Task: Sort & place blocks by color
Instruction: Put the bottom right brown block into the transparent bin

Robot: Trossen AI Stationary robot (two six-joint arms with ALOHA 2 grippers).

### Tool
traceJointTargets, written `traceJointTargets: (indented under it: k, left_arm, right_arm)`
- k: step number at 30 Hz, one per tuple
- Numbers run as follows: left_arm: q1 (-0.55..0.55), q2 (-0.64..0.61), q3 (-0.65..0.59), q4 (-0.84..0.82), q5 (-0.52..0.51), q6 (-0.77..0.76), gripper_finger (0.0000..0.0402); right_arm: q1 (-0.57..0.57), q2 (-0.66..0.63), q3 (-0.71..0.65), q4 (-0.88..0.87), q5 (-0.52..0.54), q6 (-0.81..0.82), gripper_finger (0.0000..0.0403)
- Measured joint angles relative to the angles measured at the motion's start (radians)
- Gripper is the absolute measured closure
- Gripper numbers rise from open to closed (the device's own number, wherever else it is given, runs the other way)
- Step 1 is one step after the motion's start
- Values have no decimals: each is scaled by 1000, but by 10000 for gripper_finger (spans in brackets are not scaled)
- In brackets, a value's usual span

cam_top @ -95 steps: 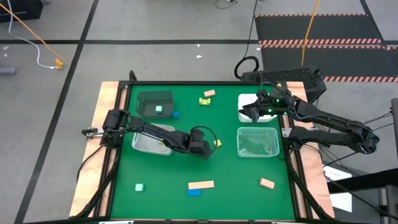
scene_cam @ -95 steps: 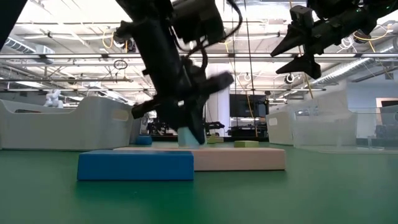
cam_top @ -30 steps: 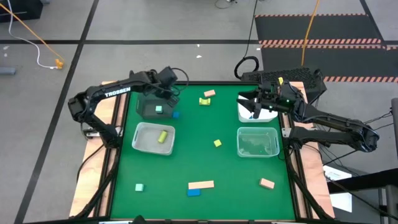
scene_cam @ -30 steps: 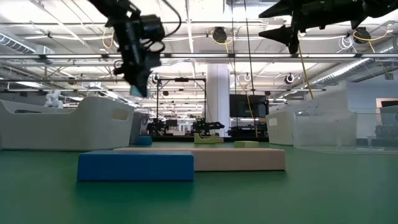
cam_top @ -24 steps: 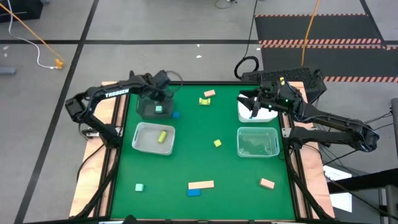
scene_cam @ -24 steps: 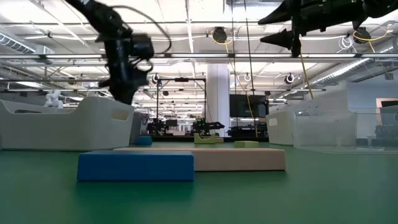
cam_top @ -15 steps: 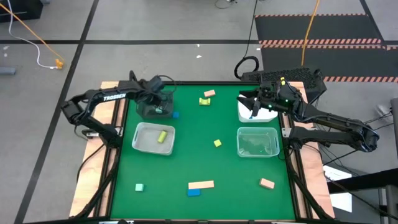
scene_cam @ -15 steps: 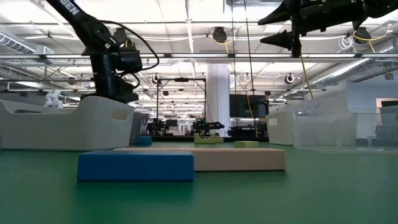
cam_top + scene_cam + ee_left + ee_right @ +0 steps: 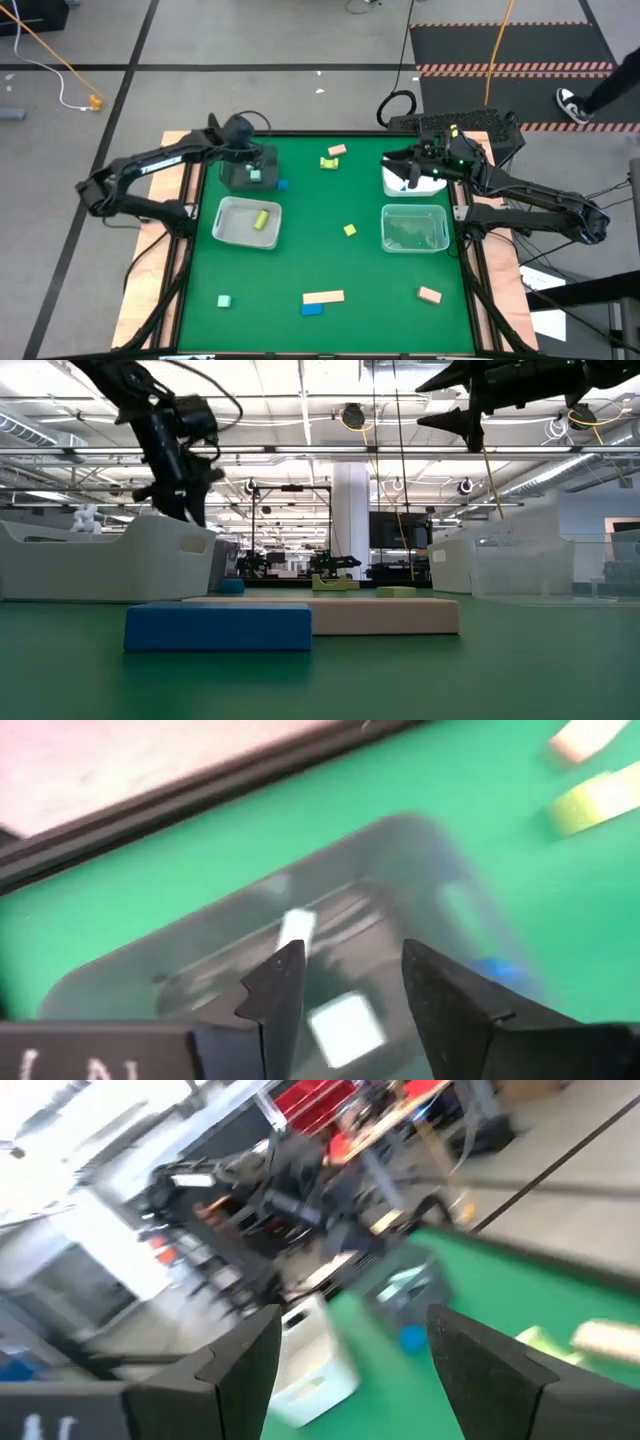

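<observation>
The left gripper [image 9: 258, 158] is hanging over the dark grey bin [image 9: 238, 178] at the far left of the green table [image 9: 330, 260]. In the left wrist view its two fingers [image 9: 278, 988] are standing apart with nothing between them, and below them, inside the bin, a mint cube [image 9: 345, 1027] is lying on the floor next to a second pale piece [image 9: 295, 928] (blurred, so its colour is uncertain). From above, a mint cube [image 9: 254, 176] is showing in the bin, and a small blue block [image 9: 283, 184] is sitting on the table just outside the bin's right wall.

The right gripper [image 9: 403, 170] is waiting in the air above the white bin [image 9: 432, 185] at the far right, its fingers [image 9: 250, 1360] spread wide and holding nothing.

A yellow-green bar [image 9: 261, 218] is lying in the light grey bin [image 9: 228, 232] in front of the dark one. The clear bin [image 9: 414, 228], on the right, is showing no block that can be made out.

Loose blocks are scattered on the table: a yellow-green piece [image 9: 328, 161] close to a tan one [image 9: 337, 150] near the far edge, a small yellow-green cube [image 9: 349, 230] in the middle, a mint cube [image 9: 225, 300] near the front left, a tan bar [image 9: 323, 297] with a blue block [image 9: 312, 309] just beside it at the front, and a tan block [image 9: 429, 295] at the front right.
</observation>
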Motion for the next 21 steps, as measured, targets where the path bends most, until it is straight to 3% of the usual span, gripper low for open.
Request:
traceJointTargets:
  k: [6, 13, 21]
  left_arm:
    - [-54, -175, 1, 112, 51, -97, 218]
    - [-150, -317, 1, 324, 53, -158, 218]
    - [-271, -358, 1, 493, 53, -186, 217]
  right_arm:
    - [77, 0, 0, -81, -164, 168, 161]
    - [250, 1, 0, -245, -315, 340, 161]
    - [505, 1, 0, -480, -368, 435, 161]
